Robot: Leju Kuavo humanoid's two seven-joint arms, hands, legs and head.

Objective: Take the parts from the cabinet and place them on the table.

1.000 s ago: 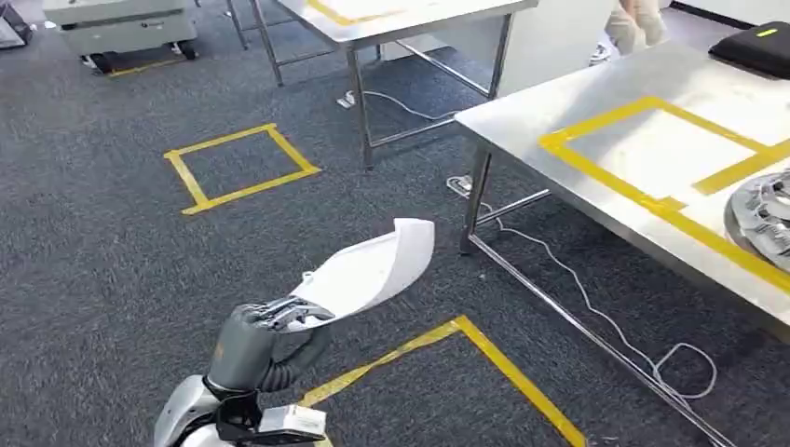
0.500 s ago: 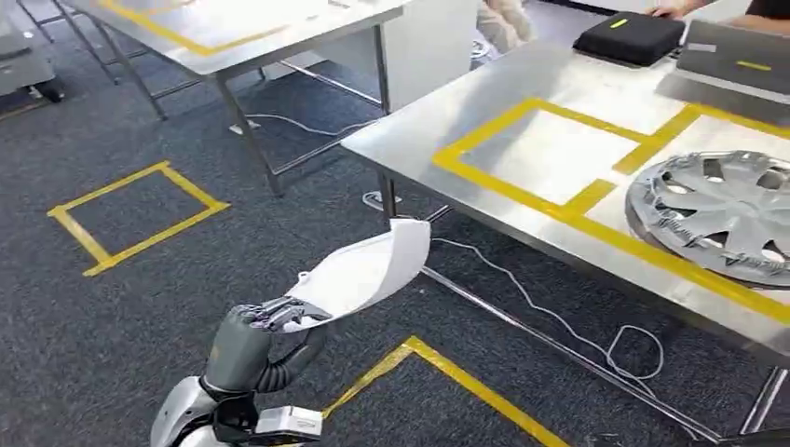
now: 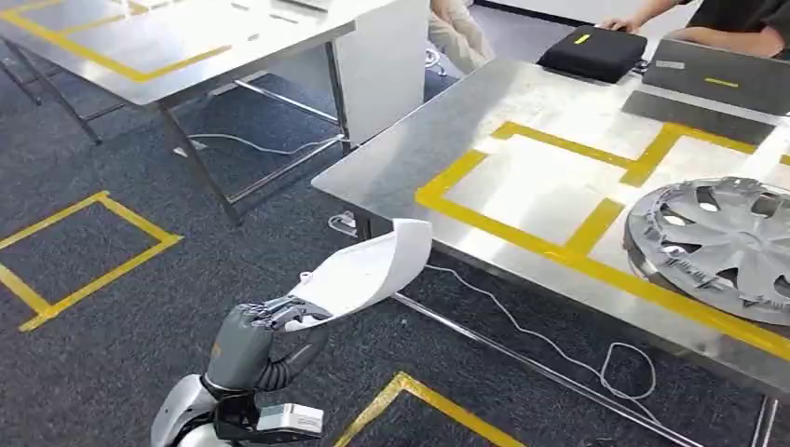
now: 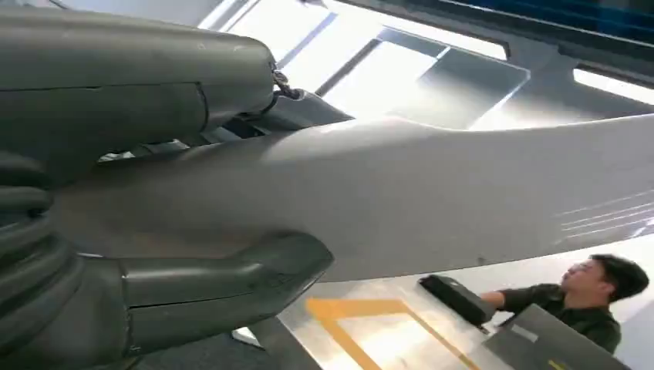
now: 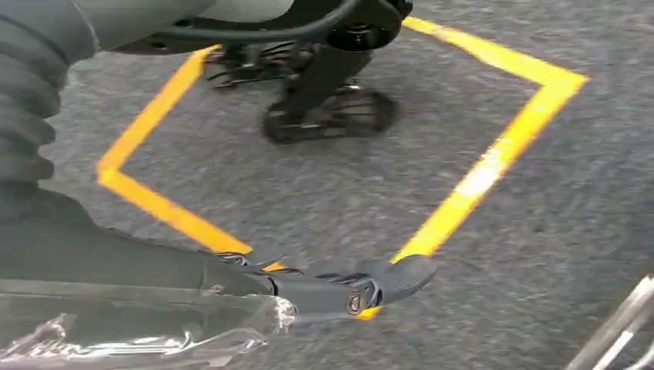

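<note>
My left hand (image 3: 256,340) grips the narrow end of a white curved shell part (image 3: 368,270), held out over the carpet short of the steel table (image 3: 410,158). Close up, the part (image 4: 432,193) runs between my thumb and fingers (image 4: 216,289). A yellow-taped rectangle (image 3: 540,182) marks the tabletop; a silver wheel cover (image 3: 722,242) lies in the neighbouring taped area. My right hand (image 5: 339,289) hangs over the floor with its fingers stretched out. Crinkled clear plastic (image 5: 139,335) lies against it; whether it holds that is unclear.
A black case (image 3: 596,51) and a grey flat device (image 3: 717,79) sit at the table's far side, where a person's arm (image 3: 717,19) reaches in. A second steel table (image 3: 186,42) stands far left. Yellow floor tape (image 3: 84,251) and a white cable (image 3: 559,345) lie on the carpet.
The whole view has swung: the table with the wheel cover now sits nearer and more central, so the camera moved. My left hand keeps the white part in the same hold.
</note>
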